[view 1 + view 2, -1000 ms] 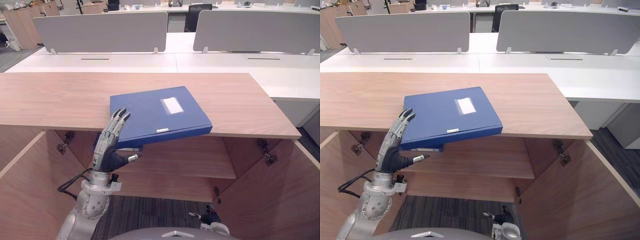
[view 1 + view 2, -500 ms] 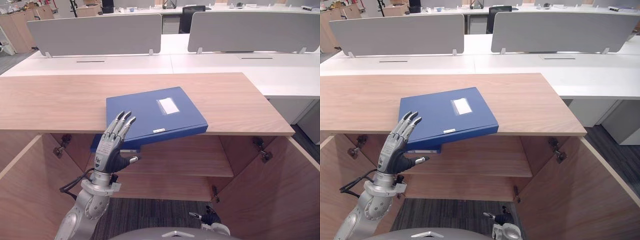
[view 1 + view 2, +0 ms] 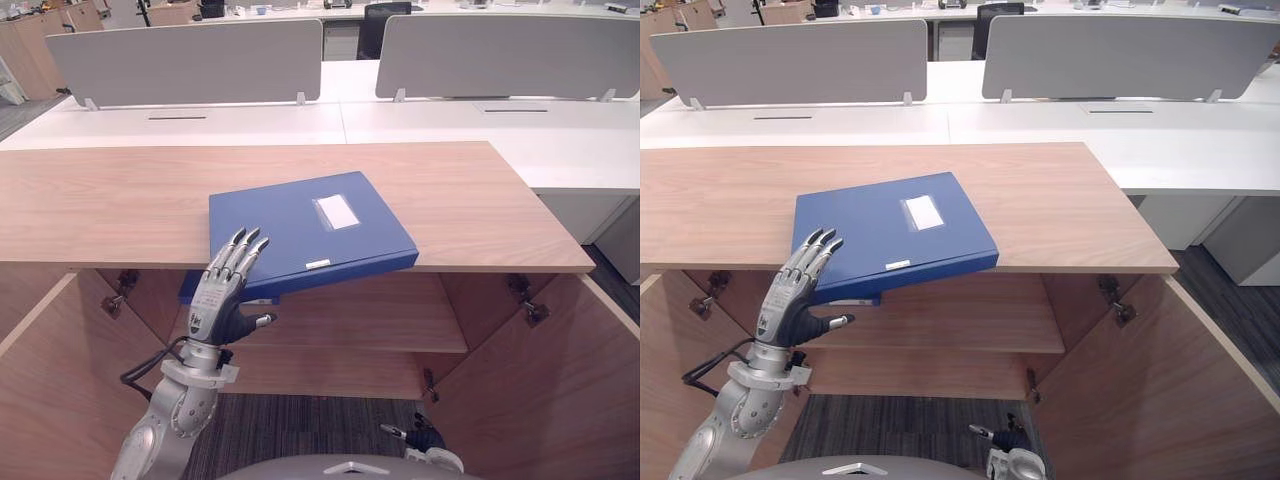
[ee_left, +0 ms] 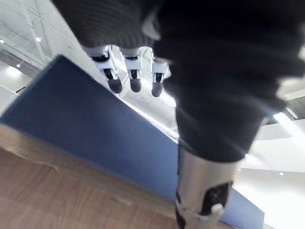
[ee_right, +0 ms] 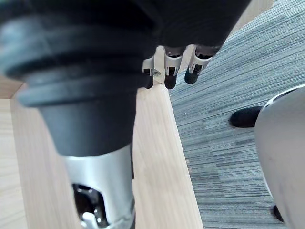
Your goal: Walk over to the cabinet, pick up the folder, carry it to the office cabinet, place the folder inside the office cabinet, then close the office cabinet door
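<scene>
- The blue folder [image 3: 300,225] is seen lying flat on the wooden cabinet top [image 3: 100,200], turned at an angle, with its near left corner carried out past the front edge.
- A white label [image 3: 337,211] is set on the folder's cover, towards the far right corner.
- The left hand [image 3: 215,305] is raised in front of the cabinet, below that overhanging corner. Its fingers [image 3: 243,248] are held straight and spread upward, and the thumb [image 3: 262,320] is pointed sideways under the folder; nothing is gripped.
- The fingertips are laid over the folder's near left edge in the eye views. In the left wrist view the dark tips [image 4: 135,85] are shown against the bright ceiling, just clear of the blue surface.
- Both cabinet doors are swung open towards the robot: the left door [image 3: 50,380] and the right door [image 3: 560,390]. An inner shelf [image 3: 380,320] is exposed between them.
- The right hand [image 5: 170,71] is held low, beside the edge of a wooden panel and above the grey carpet [image 5: 224,157]. Its fingers are loosely extended and nothing is held in it.
- Behind the cabinet, white desks [image 3: 250,122] with grey divider screens [image 3: 190,60] are lined up, and a black office chair [image 3: 385,20] is placed beyond them.
</scene>
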Available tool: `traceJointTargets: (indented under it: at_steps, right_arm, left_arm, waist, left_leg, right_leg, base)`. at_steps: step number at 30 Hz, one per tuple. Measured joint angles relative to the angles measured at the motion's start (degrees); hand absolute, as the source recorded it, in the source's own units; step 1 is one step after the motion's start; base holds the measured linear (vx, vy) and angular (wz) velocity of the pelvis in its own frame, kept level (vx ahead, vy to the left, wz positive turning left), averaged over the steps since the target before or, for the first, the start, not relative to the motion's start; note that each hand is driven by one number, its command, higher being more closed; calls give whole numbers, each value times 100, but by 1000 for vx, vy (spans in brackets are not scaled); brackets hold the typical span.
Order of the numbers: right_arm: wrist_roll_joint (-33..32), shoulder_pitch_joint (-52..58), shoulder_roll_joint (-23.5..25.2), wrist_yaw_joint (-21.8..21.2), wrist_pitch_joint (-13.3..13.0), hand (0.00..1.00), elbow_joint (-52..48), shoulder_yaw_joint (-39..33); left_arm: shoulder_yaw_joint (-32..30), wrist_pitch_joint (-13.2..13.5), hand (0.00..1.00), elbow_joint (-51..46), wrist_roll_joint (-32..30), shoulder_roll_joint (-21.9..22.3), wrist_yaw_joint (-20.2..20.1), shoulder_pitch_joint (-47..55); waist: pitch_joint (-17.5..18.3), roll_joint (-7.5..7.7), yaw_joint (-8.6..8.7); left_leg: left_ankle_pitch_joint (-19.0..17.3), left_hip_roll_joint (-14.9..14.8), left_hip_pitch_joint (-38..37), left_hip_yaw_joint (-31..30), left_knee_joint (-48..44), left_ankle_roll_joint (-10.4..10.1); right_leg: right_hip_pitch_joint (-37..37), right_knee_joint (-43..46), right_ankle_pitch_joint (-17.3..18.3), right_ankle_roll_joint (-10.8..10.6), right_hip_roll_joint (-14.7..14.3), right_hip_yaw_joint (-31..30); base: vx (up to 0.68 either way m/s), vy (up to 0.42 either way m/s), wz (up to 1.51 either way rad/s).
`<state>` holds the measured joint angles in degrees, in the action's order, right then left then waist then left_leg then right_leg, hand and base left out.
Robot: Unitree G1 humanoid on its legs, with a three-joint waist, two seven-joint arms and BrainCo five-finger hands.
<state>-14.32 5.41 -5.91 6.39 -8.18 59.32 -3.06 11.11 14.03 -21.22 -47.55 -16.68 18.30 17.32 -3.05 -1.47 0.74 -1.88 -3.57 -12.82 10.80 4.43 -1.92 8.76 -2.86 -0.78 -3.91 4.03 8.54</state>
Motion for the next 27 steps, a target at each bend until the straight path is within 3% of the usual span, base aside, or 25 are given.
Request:
traceJointTargets:
  at_steps: [8,9,27]
  right_arm:
    - [-9,1,-1,-2,62,0,-115,-53]
    - [-31,42,-1,-2,69,0,-192,-54]
    - [-355,179,73,-11,63,0,-454,-182]
  left_arm:
    - [-232,-76,0,4,-1,125,-4,20]
    - [-241,-130,100,4,-2,126,-4,20]
    - [-600,-141,100,-64,-412,115,96,-162]
  waist:
    - [2,8,37]
    - [2,8,38]
    - [20,-6,183]
  left_leg:
    - [-15,-1,83,5,-1,1]
    - [-15,-1,92,6,-1,2]
    - [-57,-10,182,38,-1,-10]
  right_leg:
    - [-72,-29,-2,-3,-4,-2]
    - [-81,-31,-3,-3,-5,-3]
    - [-131,-152,-51,0,-24,-24]
  base:
    - [0,0,0]
    - [0,0,0]
    - [0,0,0]
